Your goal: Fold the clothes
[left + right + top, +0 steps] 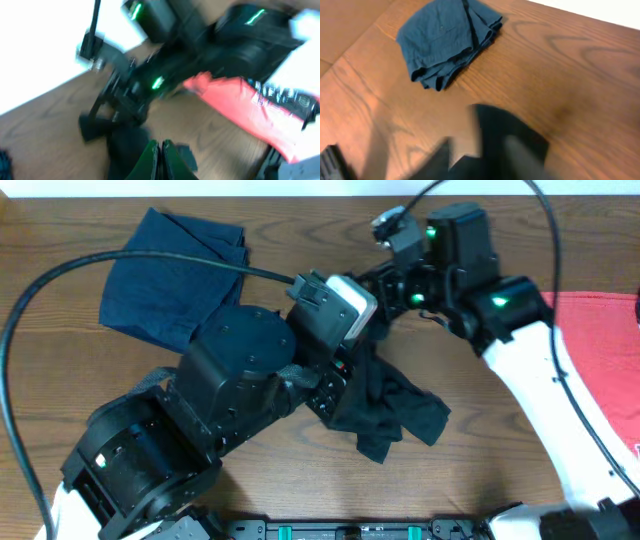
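Note:
A crumpled black garment (395, 412) lies at the table's centre. My left gripper (161, 149) has its green fingers pressed together high above the garment, so it looks shut on nothing. In the overhead view the left wrist (335, 315) hides those fingers. My right gripper (385, 285) hovers just behind the black garment. Its jaws (485, 150) are a dark blur in the right wrist view, so their state is unclear. A folded blue garment (175, 270) lies at the back left and also shows in the right wrist view (450, 35).
A red garment (600, 345) lies at the right edge and also shows in the left wrist view (240, 105). A black cable (120, 265) crosses over the blue garment. The left arm's bulk (200, 420) covers the front left of the wooden table (480, 470).

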You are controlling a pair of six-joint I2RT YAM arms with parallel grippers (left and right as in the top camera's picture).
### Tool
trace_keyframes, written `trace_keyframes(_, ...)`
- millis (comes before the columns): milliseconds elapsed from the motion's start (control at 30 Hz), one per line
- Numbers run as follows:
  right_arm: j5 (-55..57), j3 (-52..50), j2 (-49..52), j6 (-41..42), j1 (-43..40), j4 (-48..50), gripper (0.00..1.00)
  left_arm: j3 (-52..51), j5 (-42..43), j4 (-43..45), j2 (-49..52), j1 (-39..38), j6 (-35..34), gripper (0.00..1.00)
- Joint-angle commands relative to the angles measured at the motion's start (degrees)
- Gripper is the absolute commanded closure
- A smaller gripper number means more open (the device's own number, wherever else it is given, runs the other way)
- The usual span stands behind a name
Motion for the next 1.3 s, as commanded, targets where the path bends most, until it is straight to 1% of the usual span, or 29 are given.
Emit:
trace_keyframes(0, 5.62, 0.83, 3.96, -1.99, 0.15, 0.13, 0.38, 1.09, -1.77, 2.54, -1.62, 0.09, -0.96, 0.94)
trace_keyframes(167, 7.23, 0.83, 7.10, -2.01, -1.90, -5.25, 0.37, 3.04, -14.43, 2.95, -3.91, 0.09, -1.09, 0.94)
trace_keyframes(200, 7.23, 0.83, 7.37, -2.03, -2.34, -6.38, 0.37, 3.13, -15.89, 2.82, -4.26, 0.09, -1.07, 0.94)
trace_keyframes(300, 7.23, 0.81, 7.52, -2.03, -3.50, -9.25, 0.37, 3.13, -16.65, 0.81, -4.90, 0.09, -1.14, 0.94)
trace_keyframes(400, 7.23, 0.81, 7.52, -2.05, -3.67, -11.41, 0.38, 2.97, -16.63, -6.86, -3.58, 0.09, -4.35, 0.94)
trace_keyframes(433, 7.26, 0.81, 7.52, -2.05, -3.67, -12.07, 0.37, 2.78, -16.63, -9.84, -2.75, 0.09, -5.40, 0.92)
trace_keyframes(467, 7.28, 0.81, 7.52, -2.03, -3.67, -12.87, 0.37, 2.29, -16.68, -13.31, -1.57, 0.09, -6.51, 0.86)
trace_keyframes(533, 7.82, 0.81, 7.52, -1.99, -3.80, -14.51, 0.37, 0.81, -16.65, -19.85, 1.64, 0.09, -9.81, 0.69)
trace_keyframes(567, 7.87, 0.81, 7.52, -1.99, -3.93, -15.12, 0.36, 0.13, -16.68, -21.97, 3.15, 0.11, -11.13, 0.62)
trace_keyframes(600, 7.85, 0.81, 7.52, -1.90, -4.20, -15.91, 0.35, -0.74, -16.68, -23.98, 5.01, 0.11, -12.66, 0.58)
trace_keyframes(667, 7.54, 0.81, 7.52, -1.55, -4.72, -17.44, 0.35, -2.60, -16.65, -26.12, 8.61, 0.24, -15.08, 0.55)
trace_keyframes(733, 7.17, 0.79, 7.52, -1.57, -4.92, -19.52, 0.35, -4.63, -16.39, -26.36, 11.80, 0.76, -16.06, 0.51)
trace_keyframes(867, 6.56, -0.24, 7.52, -1.53, -4.74, -22.71, 0.36, -9.14, -12.68, -23.56, 16.83, 4.57, -16.11, 0.51)
trace_keyframes(967, 7.67, -2.12, 7.54, -0.04, -4.98, -23.87, 0.36, -11.67, -8.41, -21.66, 18.60, 9.44, -15.34, 0.51)
trace_keyframes(1100, 8.09, -5.79, 7.54, 3.17, -6.51, -22.60, 0.36, -15.41, 3.65, -18.32, 18.86, 17.59, -9.55, 0.50)
trace_keyframes(1167, 6.82, -7.69, 7.52, 3.39, -7.45, -21.53, 0.36, -18.05, 8.00, -16.46, 18.86, 21.38, -7.54, 0.50)
trace_keyframes(1267, 4.15, -10.67, 7.52, 3.10, -8.61, -20.20, 0.36, -23.85, 18.36, -11.96, 18.86, 26.38, -2.62, 0.44)
